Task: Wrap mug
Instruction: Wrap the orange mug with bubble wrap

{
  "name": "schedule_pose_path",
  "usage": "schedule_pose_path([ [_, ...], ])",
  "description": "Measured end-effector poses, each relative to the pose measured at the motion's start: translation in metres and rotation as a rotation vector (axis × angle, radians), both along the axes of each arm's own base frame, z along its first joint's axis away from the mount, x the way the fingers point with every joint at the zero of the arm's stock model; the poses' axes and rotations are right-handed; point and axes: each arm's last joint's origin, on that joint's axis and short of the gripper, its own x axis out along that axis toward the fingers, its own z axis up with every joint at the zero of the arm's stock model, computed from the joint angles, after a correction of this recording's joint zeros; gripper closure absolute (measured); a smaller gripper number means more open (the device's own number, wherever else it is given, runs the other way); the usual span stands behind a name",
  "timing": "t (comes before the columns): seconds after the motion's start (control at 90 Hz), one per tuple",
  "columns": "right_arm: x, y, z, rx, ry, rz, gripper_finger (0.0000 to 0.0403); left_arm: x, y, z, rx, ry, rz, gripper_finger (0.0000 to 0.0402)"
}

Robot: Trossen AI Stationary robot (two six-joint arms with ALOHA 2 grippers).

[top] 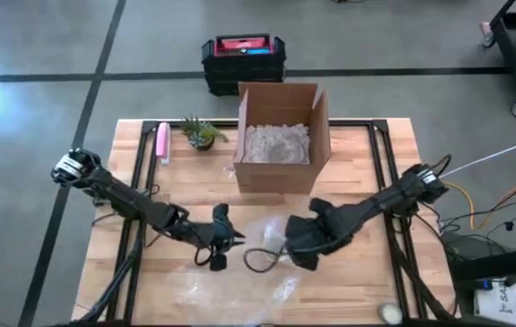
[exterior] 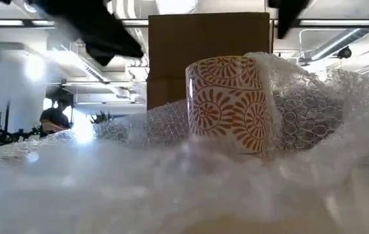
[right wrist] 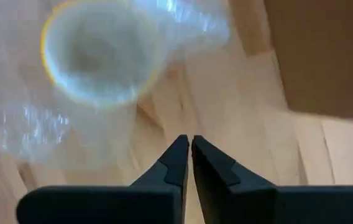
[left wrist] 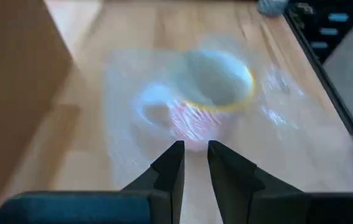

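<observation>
The mug (exterior: 231, 104) stands on bubble wrap (exterior: 139, 175) for folding, between the nearly closed, empty left gripper (left wrist: 194, 155) and the closed, empty right gripper (right wrist: 189, 149).

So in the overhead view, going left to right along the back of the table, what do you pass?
Pink rectangular block → small green potted plant → open brown cardboard box with pale packing filler inside.
</observation>
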Motion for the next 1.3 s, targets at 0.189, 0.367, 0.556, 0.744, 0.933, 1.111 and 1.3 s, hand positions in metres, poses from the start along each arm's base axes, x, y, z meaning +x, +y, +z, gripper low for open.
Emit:
schedule_pose_path([
  [0.189,-0.026,0.017,-0.039,-0.050,0.091,-0.020,0.0395,0.017,-0.017,-0.031,-0.057,-0.013,-0.043,0.0343],
  [0.367,-0.029,0.027,-0.070,-0.097,-0.043,0.005,0.0395,0.031,-0.025,-0.053,-0.096,-0.044,-0.075,0.0343],
  [0.556,-0.010,0.035,-0.094,-0.015,-0.266,0.082,0.0395,0.036,-0.019,-0.060,-0.090,-0.037,-0.051,0.0343],
  [0.744,0.002,0.039,-0.108,-0.002,-0.347,0.044,0.0395,0.039,-0.011,-0.060,-0.046,-0.028,-0.047,0.0343],
  [0.933,0.014,0.047,-0.116,0.062,-0.412,-0.052,0.0395,0.041,-0.001,-0.063,0.072,0.008,-0.079,0.0343],
  [1.111,0.025,0.053,-0.116,0.085,-0.427,-0.080,0.0395,0.033,0.009,-0.053,0.089,0.078,-0.057,0.0343],
  [1.3,0.029,0.056,-0.108,0.078,-0.435,-0.032,0.0395,-0.008,0.008,-0.010,0.011,0.175,-0.103,0.0343],
])
